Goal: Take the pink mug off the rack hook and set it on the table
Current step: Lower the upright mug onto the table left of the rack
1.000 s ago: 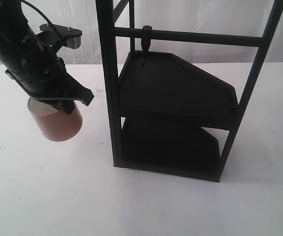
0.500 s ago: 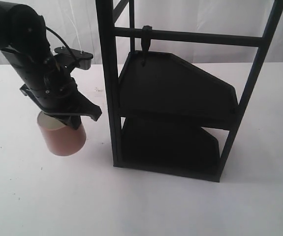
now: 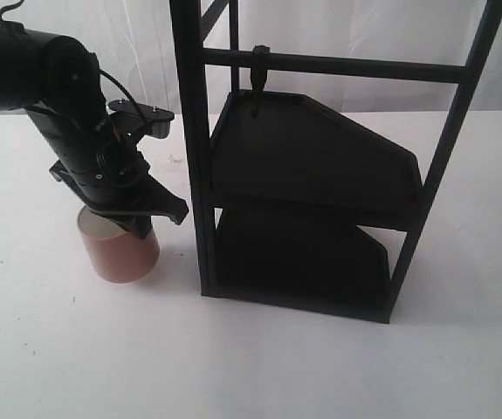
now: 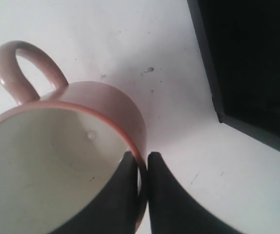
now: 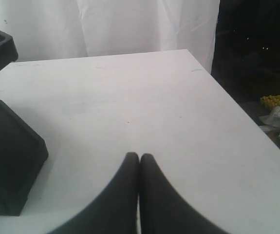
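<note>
Cream-lined, the pink mug is being lowered to the table, rim pinched by the left gripper; right gripper fingers pressed together.

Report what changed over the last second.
The left gripper, shut on the rim of the mug, carried it down and rightward toward the rack, turning it from tilted to nearly upright, at or just above the table. Rack, hook and grip unchanged.

pink mug upright, mouth up, cream inside, base at or just above white table just left of black rack; rack hook up on crossbar, well apart from mug.
</note>
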`<state>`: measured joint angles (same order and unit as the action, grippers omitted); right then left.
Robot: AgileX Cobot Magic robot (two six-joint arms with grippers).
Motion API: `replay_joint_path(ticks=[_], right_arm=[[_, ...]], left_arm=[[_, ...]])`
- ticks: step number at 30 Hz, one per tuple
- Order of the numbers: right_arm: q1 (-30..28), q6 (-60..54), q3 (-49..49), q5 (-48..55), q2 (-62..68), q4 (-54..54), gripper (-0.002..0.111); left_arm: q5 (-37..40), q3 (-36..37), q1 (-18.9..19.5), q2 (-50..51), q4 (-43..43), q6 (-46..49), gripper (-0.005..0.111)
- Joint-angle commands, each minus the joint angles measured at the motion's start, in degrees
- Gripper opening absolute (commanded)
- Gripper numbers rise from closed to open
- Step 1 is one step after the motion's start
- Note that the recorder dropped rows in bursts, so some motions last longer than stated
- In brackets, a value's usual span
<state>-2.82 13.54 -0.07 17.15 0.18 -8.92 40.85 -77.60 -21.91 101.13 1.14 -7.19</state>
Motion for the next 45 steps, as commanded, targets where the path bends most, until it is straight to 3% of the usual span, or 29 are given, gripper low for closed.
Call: replay_joint_path(ticks=[1, 45], right_arm=[[0.2, 0.2, 0.1, -1.0, -0.2, 0.2, 0.0], [0.2, 0.2, 0.1, -1.1, -0.2, 0.2, 0.0]], left_arm=[[-0.6, -0.1, 0.1, -0.4, -1.1, -0.6, 0.0], [0.1, -0.1, 0.0, 2.8, -1.6, -0.8, 0.0]])
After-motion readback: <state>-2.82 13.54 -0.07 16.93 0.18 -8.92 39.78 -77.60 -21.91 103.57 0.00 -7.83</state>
